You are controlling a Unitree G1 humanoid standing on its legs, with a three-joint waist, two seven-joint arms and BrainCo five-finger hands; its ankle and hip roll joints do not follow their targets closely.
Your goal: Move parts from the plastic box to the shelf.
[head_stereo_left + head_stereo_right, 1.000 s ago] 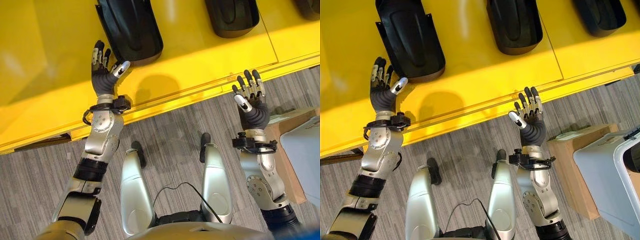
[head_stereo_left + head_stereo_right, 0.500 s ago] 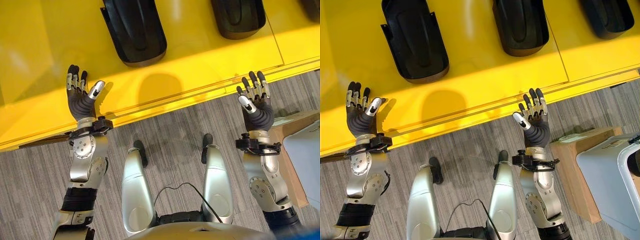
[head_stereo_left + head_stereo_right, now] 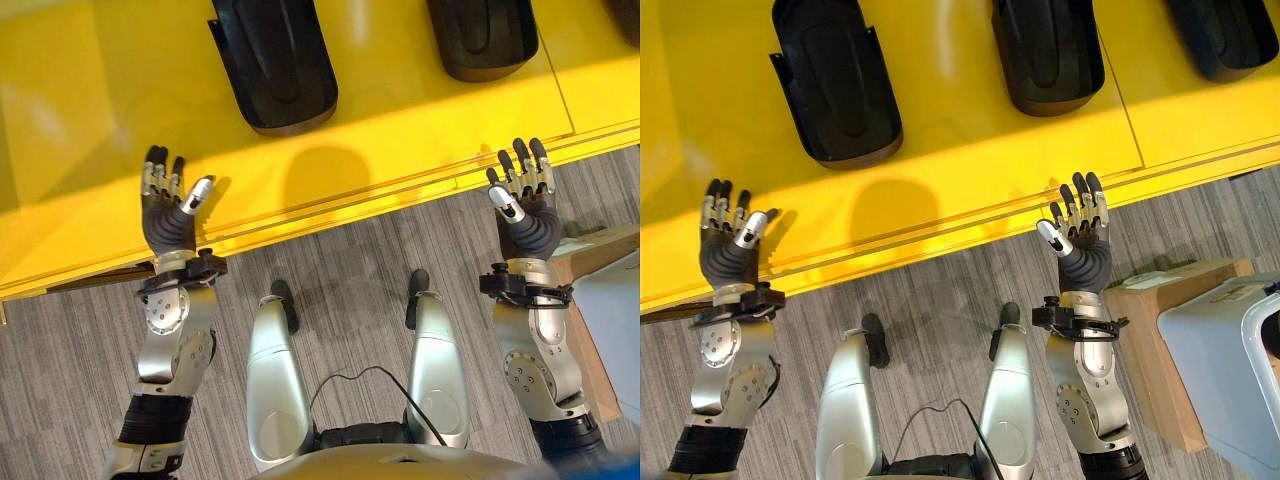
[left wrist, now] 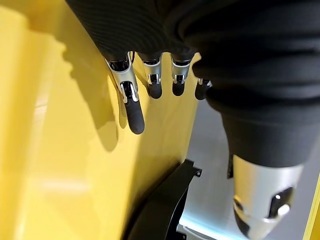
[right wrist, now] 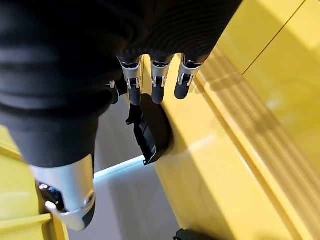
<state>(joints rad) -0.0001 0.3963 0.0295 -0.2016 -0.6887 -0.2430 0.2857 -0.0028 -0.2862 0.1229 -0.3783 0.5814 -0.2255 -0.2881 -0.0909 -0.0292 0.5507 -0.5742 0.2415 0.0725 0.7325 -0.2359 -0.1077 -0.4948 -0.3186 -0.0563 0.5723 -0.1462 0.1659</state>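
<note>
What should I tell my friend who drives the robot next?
Left hand: open, empty, over the yellow shelf's front edge.
Right hand: open, empty, at the shelf edge near the grey box.
Done: three black parts lie on the shelf, the nearest ahead of the left hand.
Left: go to the box for any further part; its inside is hidden here.

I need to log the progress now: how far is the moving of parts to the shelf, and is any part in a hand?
Done: black moulded plastic parts lie on the yellow shelf. In hand: nothing; the left hand and right hand hover at the shelf's front edge with straight fingers. Left: the grey plastic box stands to the robot's right; its contents are not visible.
</note>
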